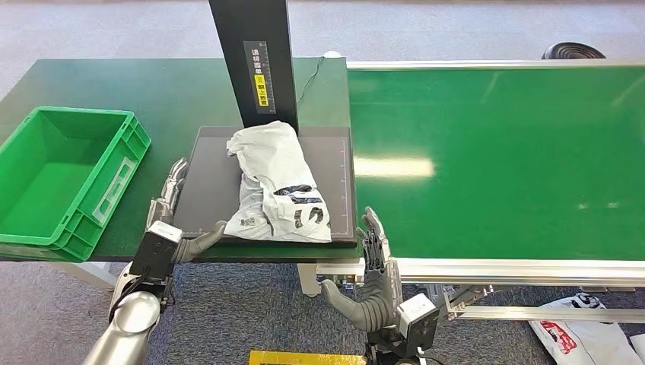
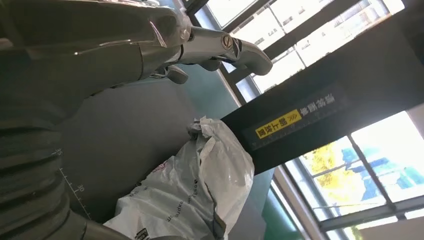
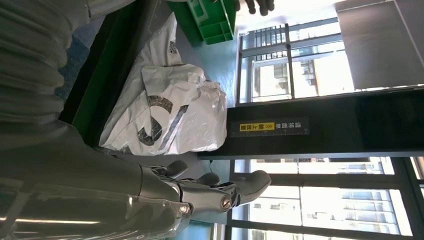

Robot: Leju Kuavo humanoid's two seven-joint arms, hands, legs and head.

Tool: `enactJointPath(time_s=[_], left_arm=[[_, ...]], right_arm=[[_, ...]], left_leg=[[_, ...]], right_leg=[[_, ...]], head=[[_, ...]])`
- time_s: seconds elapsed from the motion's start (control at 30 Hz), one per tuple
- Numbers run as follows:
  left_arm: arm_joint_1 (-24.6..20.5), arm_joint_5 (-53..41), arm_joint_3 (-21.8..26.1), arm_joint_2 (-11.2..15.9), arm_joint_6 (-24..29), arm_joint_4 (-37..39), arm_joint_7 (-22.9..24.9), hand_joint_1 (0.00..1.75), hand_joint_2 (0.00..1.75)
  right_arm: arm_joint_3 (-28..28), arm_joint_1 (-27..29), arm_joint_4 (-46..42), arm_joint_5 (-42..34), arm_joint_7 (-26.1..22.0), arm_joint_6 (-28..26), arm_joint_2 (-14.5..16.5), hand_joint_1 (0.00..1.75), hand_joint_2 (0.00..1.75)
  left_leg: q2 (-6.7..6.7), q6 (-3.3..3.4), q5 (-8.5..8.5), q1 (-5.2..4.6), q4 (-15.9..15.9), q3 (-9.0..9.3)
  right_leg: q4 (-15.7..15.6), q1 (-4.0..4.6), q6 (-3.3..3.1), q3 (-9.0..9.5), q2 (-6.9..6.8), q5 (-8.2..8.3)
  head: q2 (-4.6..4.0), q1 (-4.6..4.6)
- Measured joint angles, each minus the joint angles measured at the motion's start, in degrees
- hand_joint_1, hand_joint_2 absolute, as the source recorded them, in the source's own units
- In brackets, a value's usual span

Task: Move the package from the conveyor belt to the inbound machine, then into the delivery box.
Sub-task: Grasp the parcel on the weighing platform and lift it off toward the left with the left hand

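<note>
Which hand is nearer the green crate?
Left. The left hand is on the platform's crate-side edge, right beside the crate. The right hand is past the package, by the belt.

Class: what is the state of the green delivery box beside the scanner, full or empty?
Empty. The head view looks into the green delivery box and shows its bare floor; the white package lies on the scanner's black platform.

1. The left hand (image 1: 173, 199) lies at the left edge of the dark platform (image 1: 213, 182), its fingers straight and spread, holding nothing.
2. The right hand (image 1: 373, 262) stands upright at the platform's near right corner, fingers extended and apart, holding nothing.
3. Both silver forearms rise from below.
</note>
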Motion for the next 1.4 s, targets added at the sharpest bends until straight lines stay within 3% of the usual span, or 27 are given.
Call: enactJointPath(time_s=[0.13,0.27,0.4,0.57,0.77,1.0,1.4], left_arm=[[-10.25,-3.55,-3.02,4.66,-9.36,6.99,1.60,0.00,1.75],[-27.93,-7.30,-8.21,6.97,-18.25,20.26,3.14,0.00,1.75],[-42.41,-12.43,-15.40,5.33,-24.79,32.21,6.01,0.00,1.75],[-51.51,-17.50,-24.63,0.63,-27.92,42.06,7.98,0.00,1.75],[-53.85,-19.92,-31.19,-3.74,-26.36,48.18,9.37,0.00,1.75],[-52.97,-19.00,-33.30,-8.24,-23.61,52.56,11.52,0.00,1.75],[-48.78,-17.46,-33.89,-9.41,-24.35,55.42,11.83,0.00,1.75]], right_arm=[[-0.07,-0.20,-0.07,-0.89,-0.01,-0.23,-0.04,0.00,1.75],[-0.32,-0.21,-0.97,-0.81,-0.02,-0.02,-0.04,0.00,1.75],[-0.73,-0.20,-1.63,-0.32,-0.02,1.07,-0.02,0.00,1.75],[-0.96,-0.21,-2.07,-0.38,-0.02,1.38,0.21,0.00,1.75],[-1.08,-0.22,-2.55,-0.96,-0.03,2.58,0.47,0.00,1.75],[-1.26,-0.85,-2.71,0.56,-0.03,4.13,1.47,0.00,1.75],[-2.48,-2.29,-2.51,1.44,-0.02,5.94,2.59,0.00,1.75]], left_leg=[[-0.06,-0.05,0.14,0.01,0.01,-0.04],[-0.07,-0.08,0.37,0.01,0.02,-0.16],[0.06,-0.05,0.41,-0.02,0.04,-0.18],[0.01,-0.05,0.39,-0.04,0.05,-0.27],[0.18,-0.06,0.37,-0.02,0.04,-0.29],[0.19,-0.06,0.39,-0.02,0.03,-0.34],[0.19,-0.06,0.39,-0.01,0.03,-0.36]], right_leg=[[0.00,0.02,-0.06,-0.06,-0.02,0.09],[0.00,0.03,-0.07,-0.18,-0.01,0.34],[0.00,0.00,-0.09,-0.21,0.02,0.46],[0.00,-0.02,-0.08,-0.24,0.02,0.47],[0.00,0.00,-0.09,-0.32,0.08,0.46],[0.01,-0.01,-0.09,-0.33,0.08,0.47],[0.01,0.00,-0.10,-0.34,0.07,0.46]], head=[[0.00,-0.01],[0.00,-0.02],[0.00,-0.01],[0.00,0.00],[0.00,-0.02],[0.00,-0.01],[0.00,-0.01]])
